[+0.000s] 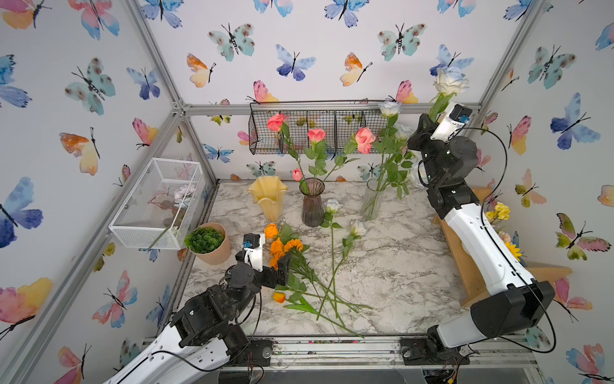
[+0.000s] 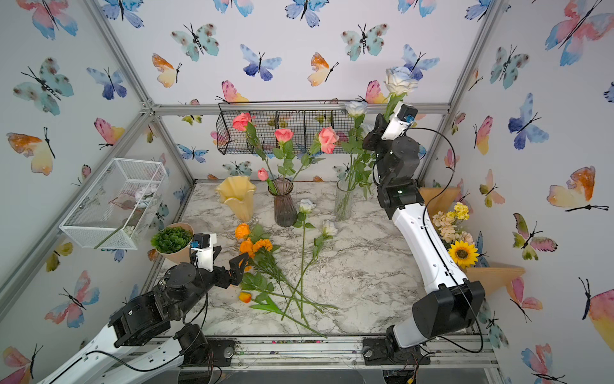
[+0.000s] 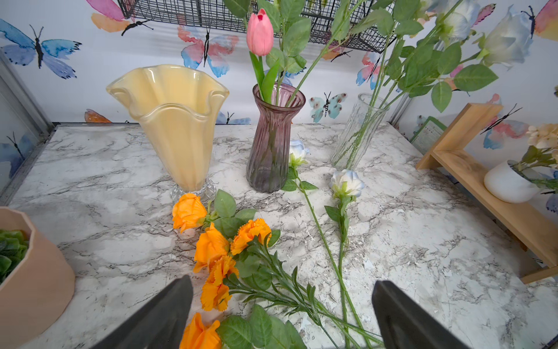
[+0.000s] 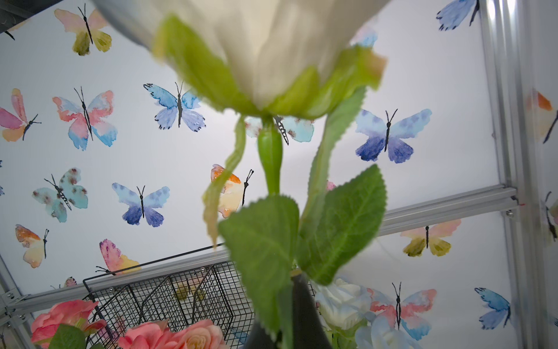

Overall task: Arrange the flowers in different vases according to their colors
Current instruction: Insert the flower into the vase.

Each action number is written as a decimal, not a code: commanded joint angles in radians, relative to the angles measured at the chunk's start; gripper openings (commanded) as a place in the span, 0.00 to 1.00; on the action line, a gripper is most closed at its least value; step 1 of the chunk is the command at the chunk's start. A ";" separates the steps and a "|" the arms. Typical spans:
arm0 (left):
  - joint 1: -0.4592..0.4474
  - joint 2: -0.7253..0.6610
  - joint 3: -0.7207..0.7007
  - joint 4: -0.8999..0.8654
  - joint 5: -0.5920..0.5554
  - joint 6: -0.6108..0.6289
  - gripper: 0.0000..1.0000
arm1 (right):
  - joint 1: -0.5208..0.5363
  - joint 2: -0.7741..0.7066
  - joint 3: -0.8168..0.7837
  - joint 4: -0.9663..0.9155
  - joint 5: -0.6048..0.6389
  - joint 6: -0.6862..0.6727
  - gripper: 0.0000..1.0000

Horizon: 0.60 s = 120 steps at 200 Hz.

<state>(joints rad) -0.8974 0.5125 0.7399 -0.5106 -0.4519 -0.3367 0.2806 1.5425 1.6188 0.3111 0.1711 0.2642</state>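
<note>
**Right tool grips a white-blue rose aloft; left tool gapes over the orange stems**

The purple vase (image 1: 312, 206) stands at the back of the marble tabletop (image 1: 398, 266). It holds the pink flowers (image 1: 316, 134), three roses and a tulip. Next to it on the left arm's side is the yellow vase (image 1: 267, 199). On its right arm's side the clear vase (image 1: 372, 199) carries several pale blooms (image 1: 389, 108).

The right tool (image 1: 430, 121) is raised well above the purple vase, out past the clear vase. Its jaws are pinched tight on the green stem of a white-blue rose (image 1: 450, 81), with the bloom pointing up. The right wrist view shows the leaves and the bloom close above the fingers.

Two loose roses (image 1: 332, 206) lie flat in front of the purple vase, one head just beside its base. The orange flowers (image 3: 211, 247) lie in a heap in front of the purple vase, toward the yellow vase. Their stems cross those of the loose roses. The left tool (image 3: 280, 281) hangs well above this heap with its jaws spread wide and nothing between them.
</note>
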 commanded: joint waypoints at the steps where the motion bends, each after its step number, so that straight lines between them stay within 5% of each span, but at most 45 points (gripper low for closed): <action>1: 0.005 -0.010 -0.008 -0.011 -0.045 0.010 0.99 | -0.004 0.028 0.026 0.059 -0.031 0.024 0.02; 120: 0.007 -0.004 -0.010 -0.017 -0.066 0.010 0.99 | -0.004 0.111 -0.032 0.081 -0.047 0.009 0.02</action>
<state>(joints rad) -0.8967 0.5121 0.7357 -0.5259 -0.4824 -0.3367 0.2806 1.6325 1.5921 0.3794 0.1532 0.2871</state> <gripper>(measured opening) 0.987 0.063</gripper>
